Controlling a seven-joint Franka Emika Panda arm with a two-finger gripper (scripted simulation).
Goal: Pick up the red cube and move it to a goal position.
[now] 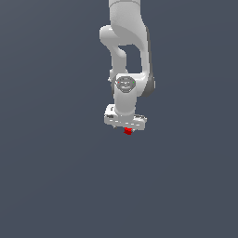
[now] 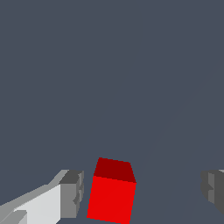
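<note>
On the exterior view's left, the flat slate-grey ground (image 1: 51, 176) runs unbroken to the frame edge, with wide room on that side. In the middle, the white Panda arm (image 1: 128, 42) hangs down from the top edge, its links folded close and its wrist pointing straight down, the broad white hand set crosswise at the bottom. The gripper (image 1: 126, 129) sits just over the red cube (image 1: 128, 131), which peeks out beneath the hand, slightly toward the exterior view's right of its centre. To the right the same bare grey ground continues to the edge, equally roomy. In the wrist view, the gripper (image 2: 142, 192) is spread wide: one grey finger pad (image 2: 72, 194) stands just beside the red cube (image 2: 111, 197) with a thin gap, the other pad (image 2: 213, 189) well apart from it, so the cube lies between the jaws, ungrasped, turned slightly askew to them.
</note>
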